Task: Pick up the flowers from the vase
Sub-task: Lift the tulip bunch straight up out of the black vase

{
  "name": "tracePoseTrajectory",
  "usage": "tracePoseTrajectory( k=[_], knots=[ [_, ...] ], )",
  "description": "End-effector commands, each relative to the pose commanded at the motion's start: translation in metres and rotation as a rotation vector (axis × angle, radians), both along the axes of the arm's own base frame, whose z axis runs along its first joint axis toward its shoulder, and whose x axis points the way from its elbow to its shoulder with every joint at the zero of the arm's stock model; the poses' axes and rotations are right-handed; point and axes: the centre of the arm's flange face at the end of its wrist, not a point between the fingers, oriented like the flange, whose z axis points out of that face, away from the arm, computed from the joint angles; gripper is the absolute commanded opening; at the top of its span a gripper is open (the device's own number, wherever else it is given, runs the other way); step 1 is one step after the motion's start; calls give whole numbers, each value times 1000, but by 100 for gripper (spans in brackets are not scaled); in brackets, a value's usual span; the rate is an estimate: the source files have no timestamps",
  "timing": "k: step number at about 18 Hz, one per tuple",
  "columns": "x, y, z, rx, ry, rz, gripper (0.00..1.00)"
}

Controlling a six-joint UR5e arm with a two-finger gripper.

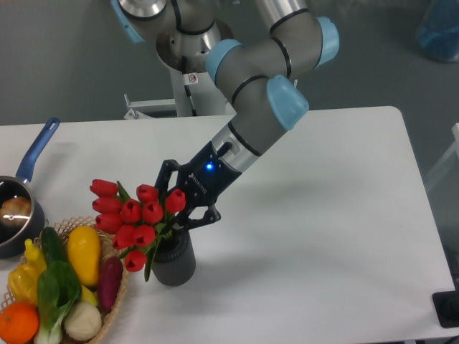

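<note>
The flowers (133, 215), a bunch of red tulips with green leaves, lean left out of the vase (173, 261), a short dark grey ribbed cylinder near the table's front left. My gripper (178, 222) reaches down from the upper right and is shut on the flowers' stems just above the vase's mouth. Blooms hide part of the black fingers. The stems' lower ends are still inside the vase.
A wicker basket (115, 297) with yellow, green, purple and orange vegetables sits near the vase's left side. A dark saucepan (16, 215) with a blue handle stands at the far left edge. My arm (258, 122) slants across the table's middle.
</note>
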Motion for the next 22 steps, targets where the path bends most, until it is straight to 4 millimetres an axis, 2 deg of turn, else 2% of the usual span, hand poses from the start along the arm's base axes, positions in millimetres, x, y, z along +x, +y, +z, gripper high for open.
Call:
tracePoseTrajectory(
  k=[16,22],
  knots=[
    [-5,-27,61,162,-89,62,37],
    [-5,-32,70,169,-110,81,37]
  ],
)
